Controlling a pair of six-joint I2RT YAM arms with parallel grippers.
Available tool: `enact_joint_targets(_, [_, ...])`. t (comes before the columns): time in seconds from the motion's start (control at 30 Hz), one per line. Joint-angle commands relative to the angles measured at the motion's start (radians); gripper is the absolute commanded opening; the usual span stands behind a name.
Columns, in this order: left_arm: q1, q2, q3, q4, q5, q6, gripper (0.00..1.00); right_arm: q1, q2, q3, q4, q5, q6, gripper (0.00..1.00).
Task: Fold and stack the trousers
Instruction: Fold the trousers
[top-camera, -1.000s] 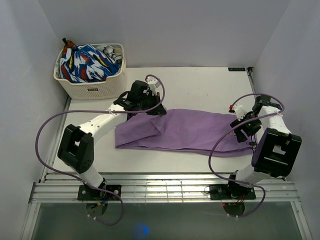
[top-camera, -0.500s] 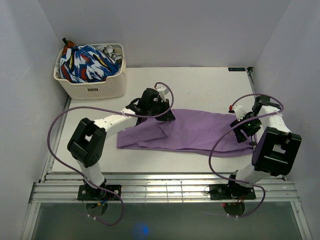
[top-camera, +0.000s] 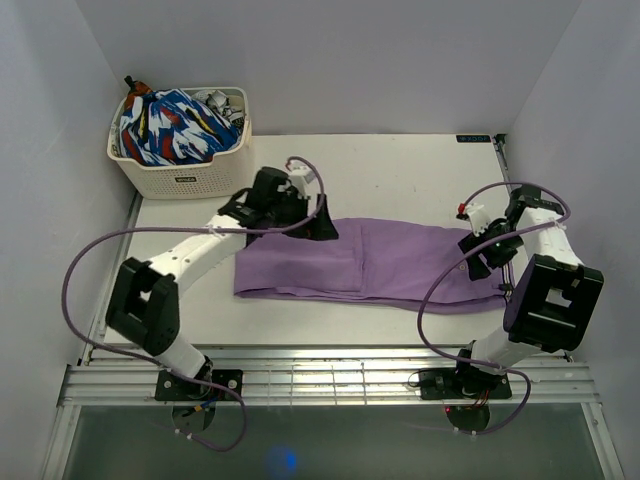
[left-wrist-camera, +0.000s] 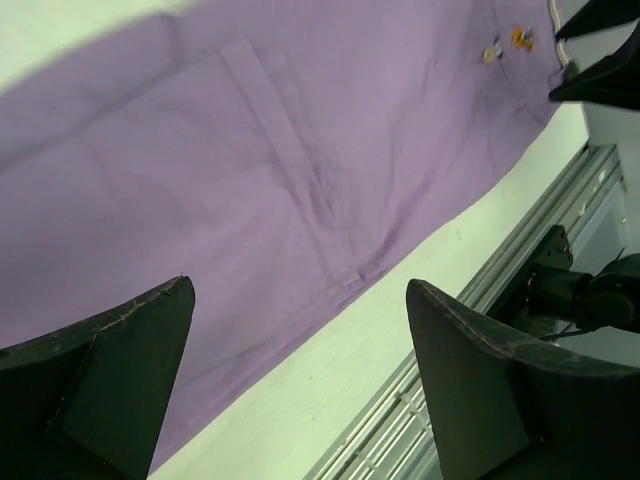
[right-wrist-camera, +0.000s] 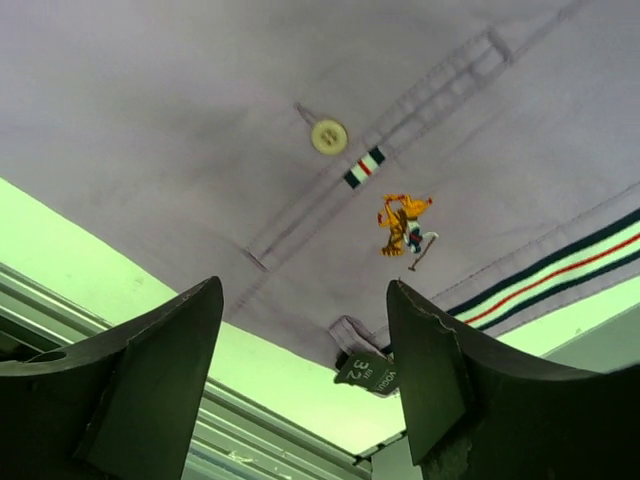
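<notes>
We see the left gripper with its two dark fingers spread wide, and nothing is held between them. Past the fingertips, the long soft lilac-purple cloth trousers lie flat. A sewn line runs slanting down the cloth towards the gap between the fingers. The pale flat table shows between the fingers. Far past the right finger sit a small round pale button and a tiny orange logo. A grey metal rail runs just above the right finger.

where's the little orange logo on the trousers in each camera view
Top external: too small to make out; the trousers lie across mid-table.
Left wrist: the orange logo sits near the top right corner.
Right wrist: just right of centre.
Shared landmark: the pale button beside it, in both wrist views.
</notes>
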Motion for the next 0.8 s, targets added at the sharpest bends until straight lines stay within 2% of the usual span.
enact_joint_targets(0.0, [0.196,-0.173,-0.012,-0.171,0.055,0.108,0.98,0.052,-0.039,0.076,-0.064,-0.147,0.053,0.72])
enact_joint_targets(0.07, [0.265,-0.219,-0.039,-0.245,0.051,0.171,0.98,0.098,-0.062,0.086,-0.063,-0.175,0.079,0.7])
enact_joint_targets(0.1, [0.352,-0.235,-0.062,-0.288,0.061,0.211,0.98,0.148,-0.07,0.09,-0.063,-0.189,0.095,0.69])
enact_joint_targets(0.17, [0.429,-0.268,-0.127,-0.331,0.075,0.26,0.98,0.201,-0.089,0.103,-0.052,-0.252,0.141,0.66])
enact_joint_targets(0.33, [0.644,-0.247,-0.202,-0.425,0.097,0.391,0.97,0.44,-0.063,0.149,0.029,-0.371,0.283,0.57])
enact_joint_targets(0.43, [0.686,-0.177,-0.208,-0.492,0.21,0.485,0.9,0.586,-0.012,0.178,0.101,-0.407,0.384,0.54])
enact_joint_targets(0.47, [0.687,-0.166,-0.213,-0.5,0.259,0.49,0.86,0.62,0.02,0.183,0.123,-0.411,0.429,0.52])
enact_joint_targets(0.53, [0.687,-0.153,-0.224,-0.477,0.272,0.481,0.84,0.698,0.058,0.2,0.189,-0.434,0.478,0.51])
enact_joint_targets(0.67, [0.687,-0.112,-0.256,-0.399,0.134,0.403,0.82,0.782,0.184,0.228,0.268,-0.471,0.567,0.48])
enact_joint_targets(0.77, [0.687,-0.045,-0.274,-0.377,0.057,0.354,0.82,0.844,0.261,0.223,0.292,-0.438,0.599,0.47])
